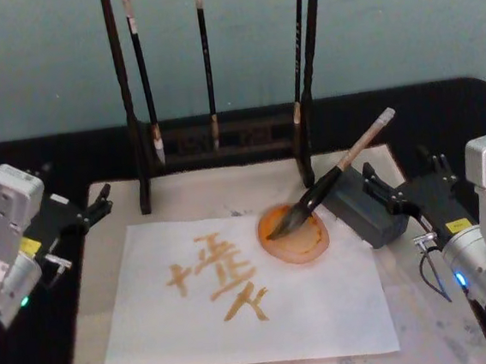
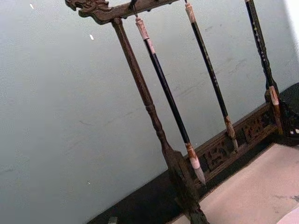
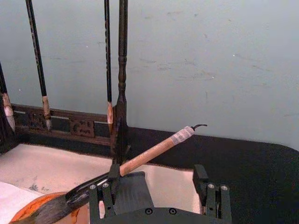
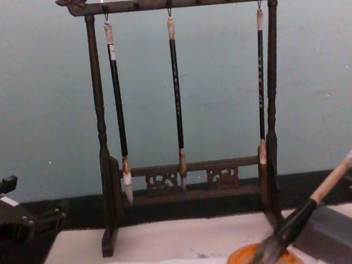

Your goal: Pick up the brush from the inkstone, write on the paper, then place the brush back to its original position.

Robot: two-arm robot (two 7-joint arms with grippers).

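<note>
On the mat [image 1: 226, 188], brush [image 1: 329, 182] rests tuft-down in inkstone [image 1: 295, 233]; right hand [image 1: 399, 194] just beside it, fingers spread, empty.

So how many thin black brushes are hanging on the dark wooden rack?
3: one thin black brush near the left post, one in the middle, one by the right post of the dark wooden rack. None looks hidden.

You have the paper [image 1: 263, 305] lying on the mat [image 1: 379, 164], toward the front. The inkstone [image 1: 295, 237] sits at the paper's far right corner, with the block [image 1: 364, 209] just to its right. The brush [image 1: 333, 178] leans across the block, tuft down in the inkstone, handle rising to the right and back. Behind them stands the rack [image 1: 221, 137], three thin brushes [image 1: 205, 61] hanging from it. The left gripper [image 1: 99, 204] sits off the mat's left edge, the right gripper [image 1: 399, 193] just right of the block.
</note>
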